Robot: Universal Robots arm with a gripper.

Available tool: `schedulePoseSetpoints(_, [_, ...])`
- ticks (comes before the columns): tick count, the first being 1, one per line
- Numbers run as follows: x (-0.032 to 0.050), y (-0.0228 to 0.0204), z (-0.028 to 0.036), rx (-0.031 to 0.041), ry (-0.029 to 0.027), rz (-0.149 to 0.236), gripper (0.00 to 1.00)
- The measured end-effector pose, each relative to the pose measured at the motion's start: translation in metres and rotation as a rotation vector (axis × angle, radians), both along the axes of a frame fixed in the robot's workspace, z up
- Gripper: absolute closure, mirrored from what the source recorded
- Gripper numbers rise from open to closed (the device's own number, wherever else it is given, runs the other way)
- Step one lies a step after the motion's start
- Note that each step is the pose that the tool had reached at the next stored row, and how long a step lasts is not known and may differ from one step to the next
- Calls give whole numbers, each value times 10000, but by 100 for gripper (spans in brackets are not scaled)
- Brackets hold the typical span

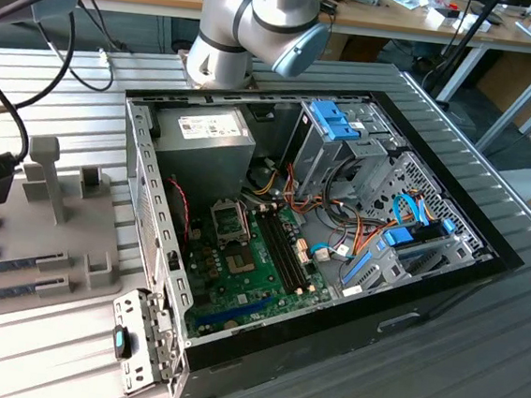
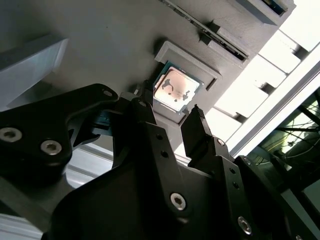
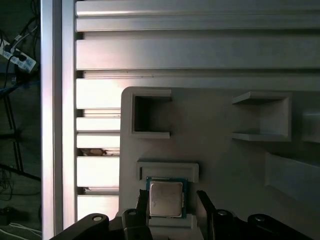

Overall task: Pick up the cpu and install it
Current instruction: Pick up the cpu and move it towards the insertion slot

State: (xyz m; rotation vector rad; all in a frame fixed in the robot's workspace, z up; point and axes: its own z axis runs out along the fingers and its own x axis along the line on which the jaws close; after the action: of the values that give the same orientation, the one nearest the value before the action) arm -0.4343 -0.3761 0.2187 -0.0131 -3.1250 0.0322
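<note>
Since the claw point(image 3: 171, 201) is parked right over the cpu point(image 3: 166, 199) with its fingers point(image 3: 142, 212) spread apart, one on each side of the chip and clamping nothing, I'd call this the grab step. The cpu lies flat, silver top up, in a shallow pocket of the grey holder point(image 3: 235, 165), which sits on the slatted table point(image 1: 475, 370) at the exterior view's left, well apart from the socket point(image 1: 228, 222) in the open pc case point(image 1: 405, 311). To do it well, I reckon the fingers should drop square to the chip's edges and bite evenly, so it doesn't tilt or jam against the pocket's raised lip point(image 3: 167, 170). Around it: two empty square pockets point(image 3: 150, 116), memory sticks point(image 1: 15, 264) near it on the same holder, and inside the case the grey power supply point(image 1: 206, 132) and loose cables point(image 1: 336, 248) close to the socket, which might crowd things.
</note>
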Motion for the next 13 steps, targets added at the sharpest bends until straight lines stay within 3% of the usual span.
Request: schedulePoseSetpoints(13, [0,-7,-49,0,0,1,50])
